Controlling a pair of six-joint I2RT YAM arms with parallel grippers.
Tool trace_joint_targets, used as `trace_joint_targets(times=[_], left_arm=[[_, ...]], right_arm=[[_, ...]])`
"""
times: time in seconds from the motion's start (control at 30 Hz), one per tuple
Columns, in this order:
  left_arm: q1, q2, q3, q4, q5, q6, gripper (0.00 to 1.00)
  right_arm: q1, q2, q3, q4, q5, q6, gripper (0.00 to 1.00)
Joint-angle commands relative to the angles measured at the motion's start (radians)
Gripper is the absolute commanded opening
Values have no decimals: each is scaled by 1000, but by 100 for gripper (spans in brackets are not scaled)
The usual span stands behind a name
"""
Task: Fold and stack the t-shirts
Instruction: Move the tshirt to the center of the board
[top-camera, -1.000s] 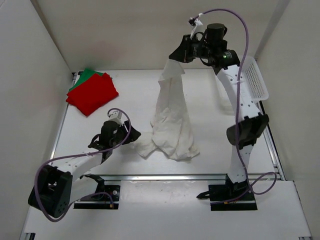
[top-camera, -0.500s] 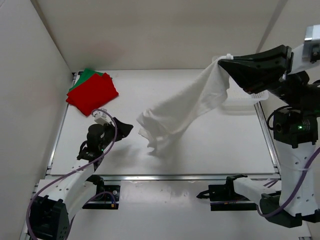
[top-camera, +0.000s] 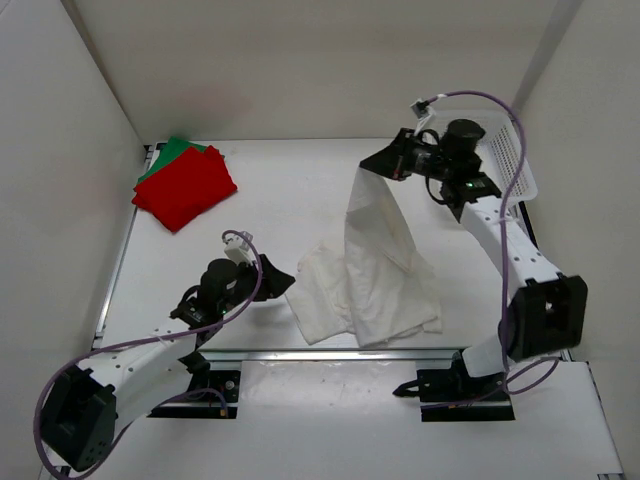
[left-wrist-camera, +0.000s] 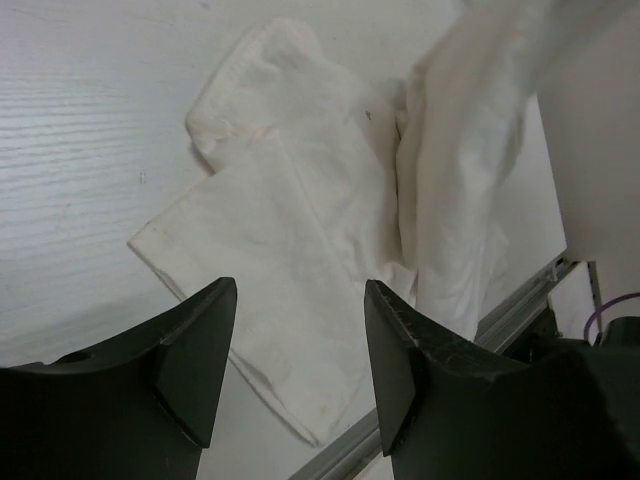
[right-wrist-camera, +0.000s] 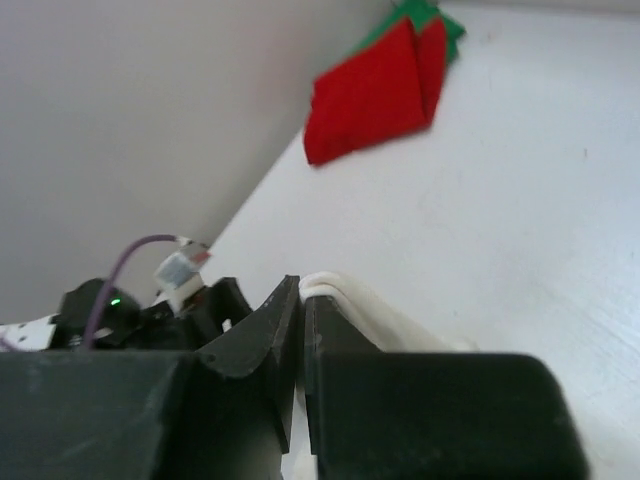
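**Limp white shirt hangs from a single pinch**

The white t-shirt (top-camera: 375, 270) is soft, light cloth. Its top is clamped in the clenched right gripper (top-camera: 383, 163), and its lower part lies crumpled at the table's (top-camera: 270, 200) near middle. The left gripper (top-camera: 278, 275) hovers spread and empty just left of the heap, where a free hem corner looks like the best hold. Sleeves and collar are lost in the folds. At the far left, the red t-shirt (top-camera: 190, 190) covers most of the green t-shirt (top-camera: 170, 152).

Left gripper (left-wrist-camera: 298, 300) at bottom edge: two dark fingers (left-wrist-camera: 190, 350) spread wide, tips just above cloth. White soft cloth t-shirt (left-wrist-camera: 300, 230) on white wood-grain table (left-wrist-camera: 90, 130); left part lies flat and wrinkled, right part rises out of frame at top right. Aluminium rail (left-wrist-camera: 530, 295) along table edge, lower right. Purple cable (left-wrist-camera: 606, 311) just beyond rail.
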Motion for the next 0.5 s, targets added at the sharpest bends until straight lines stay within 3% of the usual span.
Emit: trace_joint_targets(times=[0.0, 0.13, 0.23, 0.3, 0.4, 0.47], left_arm=[[-119, 25, 88, -11, -88, 59, 65], [-260, 180, 164, -19, -148, 116, 67], [-286, 275, 202, 2, -151, 112, 66], [-265, 295, 178, 36, -154, 92, 67], [-263, 310, 175, 88, -151, 80, 75], [-301, 348, 210, 88, -152, 72, 74]], right_arm=[[80, 62, 126, -83, 104, -115, 0], [142, 120, 189, -81, 176, -109, 0], [197, 290, 414, -295, 222, -152, 0], [246, 321, 499, -379, 298, -206, 0], [289, 286, 430, -301, 343, -197, 0], [268, 289, 386, -223, 317, -142, 0]])
